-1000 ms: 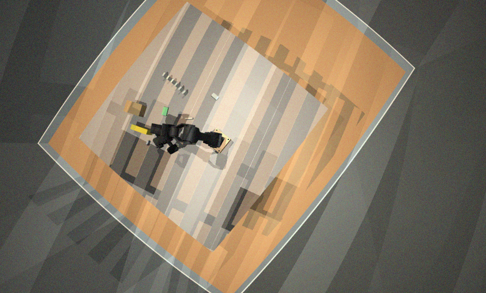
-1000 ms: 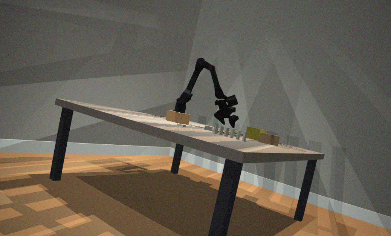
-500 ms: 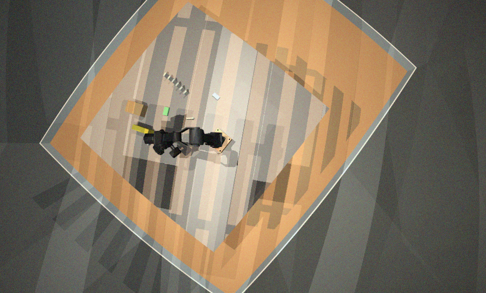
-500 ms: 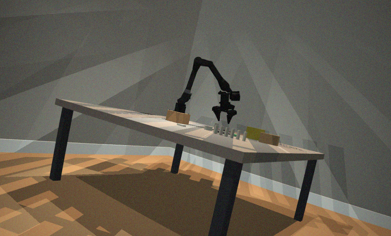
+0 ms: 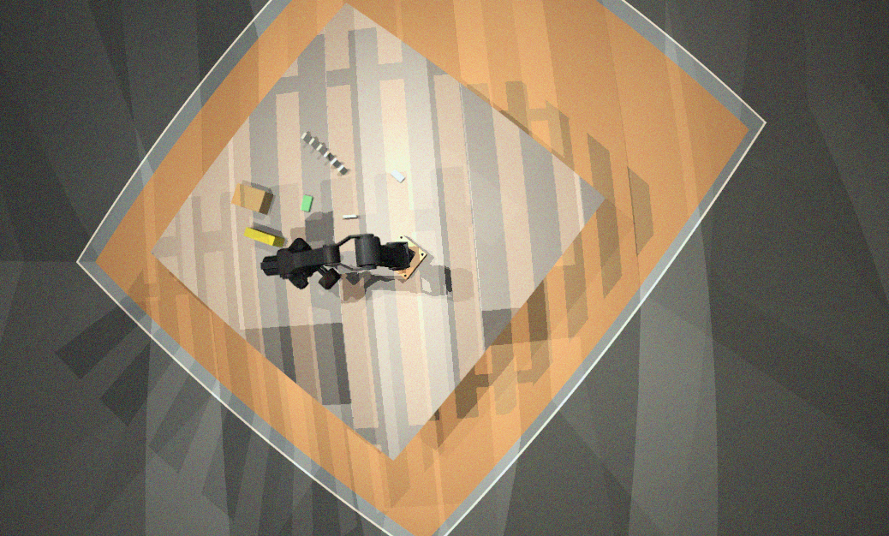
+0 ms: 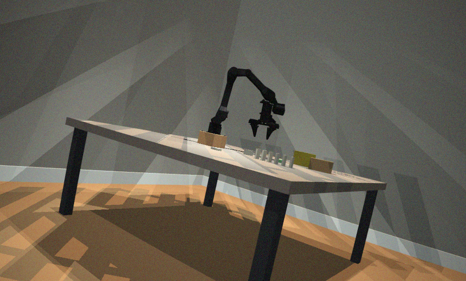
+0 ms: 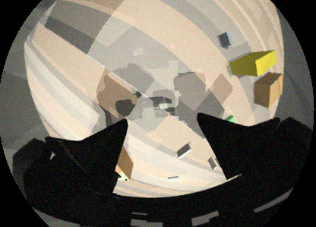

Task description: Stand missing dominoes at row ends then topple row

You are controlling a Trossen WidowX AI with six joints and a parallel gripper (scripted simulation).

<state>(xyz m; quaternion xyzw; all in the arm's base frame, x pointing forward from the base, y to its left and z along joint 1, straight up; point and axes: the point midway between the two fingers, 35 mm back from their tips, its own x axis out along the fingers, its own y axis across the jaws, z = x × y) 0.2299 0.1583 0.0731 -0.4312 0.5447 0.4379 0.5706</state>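
Note:
Several dominoes stand in a slanting row (image 5: pixel 326 154) (image 6: pixel 270 156). One white domino (image 5: pixel 397 175) (image 6: pixel 216 149) lies flat right of the row in the overhead view. Another pale domino (image 5: pixel 349 216) (image 6: pixel 248 152) (image 7: pixel 184 150) rests on its long edge. A dark-sided domino (image 7: pixel 225 39) is near the yellow block. My gripper (image 6: pixel 261 137) (image 7: pixel 162 119) is wide open and empty, pointing down high above the table. A small pale piece (image 7: pixel 163 105), probably a domino, shows on the table below it among shadows; whether it is upright I cannot tell. The arm hides that spot overhead.
A yellow block (image 5: pixel 263 236) (image 6: pixel 304 158) (image 7: pixel 247 64) and a tan block (image 5: pixel 253 198) (image 6: pixel 320 165) (image 7: pixel 268 90) stand left of the row overhead. A green piece (image 5: pixel 307 203) (image 7: pixel 230 120) lies between the row and the arm. The arm base is on the table (image 5: pixel 395 399).

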